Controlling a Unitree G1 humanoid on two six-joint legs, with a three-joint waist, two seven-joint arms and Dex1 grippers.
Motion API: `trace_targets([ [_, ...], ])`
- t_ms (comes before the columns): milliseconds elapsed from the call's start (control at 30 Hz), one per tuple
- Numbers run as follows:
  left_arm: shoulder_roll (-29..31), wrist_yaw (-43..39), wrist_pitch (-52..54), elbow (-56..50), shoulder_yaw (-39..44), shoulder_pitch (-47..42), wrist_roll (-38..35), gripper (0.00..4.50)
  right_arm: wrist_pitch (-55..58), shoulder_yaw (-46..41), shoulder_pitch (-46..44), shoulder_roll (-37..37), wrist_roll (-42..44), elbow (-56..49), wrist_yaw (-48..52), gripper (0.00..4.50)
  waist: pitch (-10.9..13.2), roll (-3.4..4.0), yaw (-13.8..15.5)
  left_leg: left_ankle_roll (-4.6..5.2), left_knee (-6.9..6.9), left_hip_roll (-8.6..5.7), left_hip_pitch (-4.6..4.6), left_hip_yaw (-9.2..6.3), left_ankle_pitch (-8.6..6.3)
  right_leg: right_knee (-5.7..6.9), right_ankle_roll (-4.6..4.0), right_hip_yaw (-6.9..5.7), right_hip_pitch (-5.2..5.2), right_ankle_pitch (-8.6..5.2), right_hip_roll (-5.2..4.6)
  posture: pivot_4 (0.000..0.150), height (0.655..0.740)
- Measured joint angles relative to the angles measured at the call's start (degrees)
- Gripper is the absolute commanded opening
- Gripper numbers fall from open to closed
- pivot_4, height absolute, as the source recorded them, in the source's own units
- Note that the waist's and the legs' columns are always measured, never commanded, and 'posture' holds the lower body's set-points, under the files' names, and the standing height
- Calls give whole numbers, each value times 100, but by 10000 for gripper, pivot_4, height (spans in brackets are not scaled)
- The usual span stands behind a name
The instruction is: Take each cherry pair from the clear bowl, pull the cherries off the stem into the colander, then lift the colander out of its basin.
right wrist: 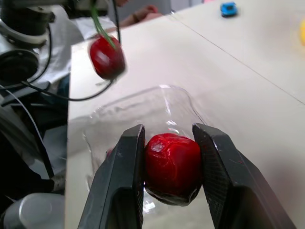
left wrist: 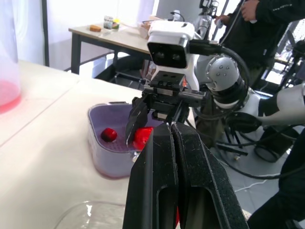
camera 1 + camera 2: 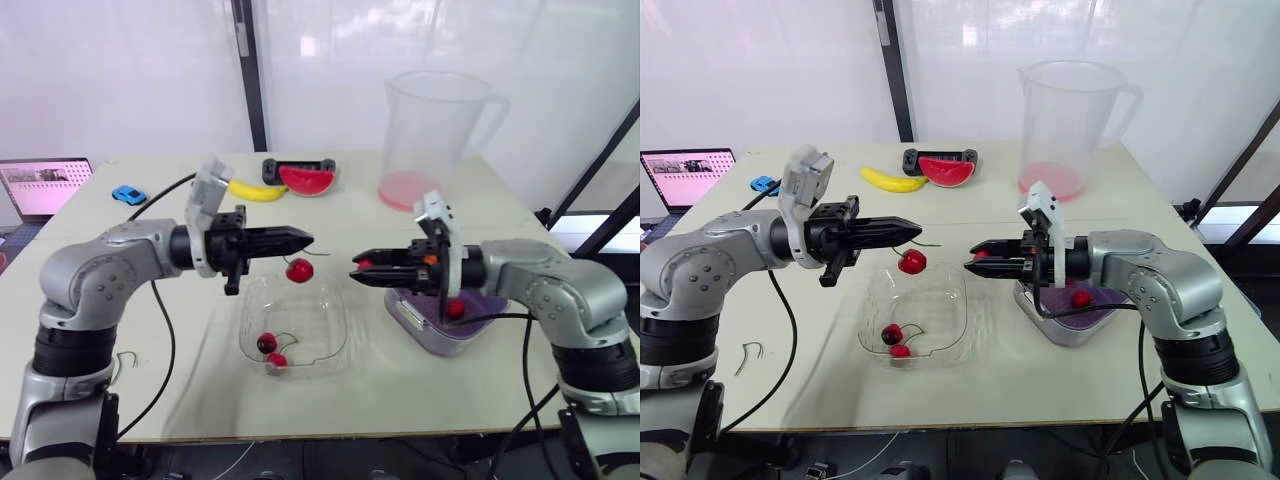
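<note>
Our left gripper (image 3: 308, 238) pinches the stem (image 1: 101, 26), its cherry (image 3: 299, 270) hanging toward 6 o'clock; our right gripper (image 3: 356, 271) clamps a second cherry (image 1: 172, 167), sides hidden by its fingers.

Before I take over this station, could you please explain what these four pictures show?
It is a humanoid robot with two arms, each ending in a two-finger gripper. Two pictures come from its head camera, above a table; two from wrist cameras. The left gripper pinches a stem whose dangling cherry hangs over the clear bowl, which holds a cherry pair. The right gripper clamps another cherry. Beside it, a purple colander sits in its basin with a loose cherry inside. Behind: pitcher, banana, watermelon slice.
</note>
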Motion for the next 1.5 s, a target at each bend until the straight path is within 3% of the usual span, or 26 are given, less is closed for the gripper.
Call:
trace_targets([
  [267, 1, 52, -104, 24, 7, 42, 14, 0, -535, -66, -136, -878, -618, 941, 301, 16123, 0, 0, -13, 3, 1, 0, 0, 5, -2, -2, 0, 2, 1, 0, 0, 1500, 7400],
  [500, -28, 184, -257, 7, 8, 190, 138, 0, -1749, 1198, -46, -1006, -2251, 1913, 449, 16123, 1, -1, -8, -3, 1, 1, 0, 7, 2, -2, 0, 3, 0, 0, 1, 1500, 7400],
  [667, -33, 244, -329, -46, 7, 296, 212, 0, -2221, 1596, 133, -910, -2870, 2268, 471, 16123, 1, -1, -12, -20, 2, 1, -1, 7, 11, -2, 0, 4, -1, 0, 0, 1500, 7400],
  [867, -34, 253, -365, -41, 7, 298, 257, 0, -2105, 1487, 131, -883, -2905, 2259, 665, 43655, 1, -1, -2, -21, 2, 1, -1, 7, 12, -2, 0, 4, -1, 0, 0, 1500, 7400],
  [1067, -72, 253, -369, -27, 7, 288, 255, 0, -1869, 988, 35, -1239, -2673, 1871, 987, 44484, 2, 0, 7, -18, 2, 1, -1, 7, 10, -3, 0, 4, 0, 0, 0, 1500, 7400],
  [1200, -88, 216, -396, 21, -4, 259, 265, 0, -1469, 395, -318, -1183, -2069, 1316, 1070, 44484, 2, -1, -16, -14, 0, 4, 0, 5, 8, -4, 0, 3, -1, 0, 3, 1500, 7400],
  [1333, -109, 183, -417, 101, -37, 174, 299, 0, -850, 171, -553, -582, -1286, 594, 948, 44484, 2, -1, -19, -15, 0, 5, 0, 4, 9, -3, 0, 3, -1, 0, 4, 1500, 7400],
  [1500, -207, 110, -469, 193, -98, 89, 352, 0, -549, 408, -774, 364, -1063, 228, 322, 44484, 1, -1, 8, -22, 7, 2, -2, 2, 13, -2, 0, 2, 2, 0, -1, 1500, 7400],
])
